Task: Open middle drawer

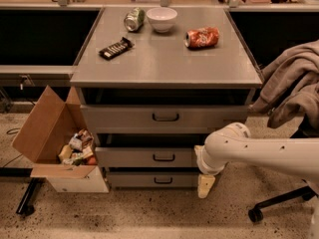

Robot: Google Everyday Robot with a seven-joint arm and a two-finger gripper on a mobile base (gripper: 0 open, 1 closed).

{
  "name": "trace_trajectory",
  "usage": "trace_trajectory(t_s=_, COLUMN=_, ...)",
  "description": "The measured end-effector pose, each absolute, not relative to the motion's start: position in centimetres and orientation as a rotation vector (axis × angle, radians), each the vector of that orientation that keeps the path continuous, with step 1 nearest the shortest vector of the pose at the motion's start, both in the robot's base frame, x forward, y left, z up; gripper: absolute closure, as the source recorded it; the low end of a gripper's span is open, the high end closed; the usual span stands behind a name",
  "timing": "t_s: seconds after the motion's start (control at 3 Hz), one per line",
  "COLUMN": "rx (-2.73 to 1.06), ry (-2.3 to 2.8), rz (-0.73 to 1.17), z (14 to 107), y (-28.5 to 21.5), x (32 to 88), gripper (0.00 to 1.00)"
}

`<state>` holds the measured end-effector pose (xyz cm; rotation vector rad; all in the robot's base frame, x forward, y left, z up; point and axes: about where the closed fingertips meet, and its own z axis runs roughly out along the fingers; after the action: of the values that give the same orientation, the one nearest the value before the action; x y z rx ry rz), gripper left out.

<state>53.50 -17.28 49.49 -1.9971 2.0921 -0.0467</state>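
Note:
The middle drawer (144, 157) is the medium grey front of the cabinet, between a wider top drawer (124, 118) and a narrower bottom drawer (134, 179). Its small dark loop handle (163, 157) sits at its centre. My gripper (205, 185) hangs pointing down at the end of the white arm (259, 151). It is just right of the drawer stack, level with the bottom drawer and below and to the right of the middle drawer's handle. It touches no handle and holds nothing that shows.
The cabinet top (164, 63) holds a white bowl (162, 19), a green can (133, 20), an orange crushed can (202, 37) and a dark snack bar (115, 48). An open cardboard box (55, 138) of snacks stands left. A chair with grey cloth (294, 86) stands right.

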Motion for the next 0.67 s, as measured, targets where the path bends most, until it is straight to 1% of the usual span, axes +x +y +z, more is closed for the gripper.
trace_trajectory(t_s=0.67, rx=-1.895, ry=2.132, rz=0.043, z=45.7, y=-18.4, x=58.2, gripper=0.00)
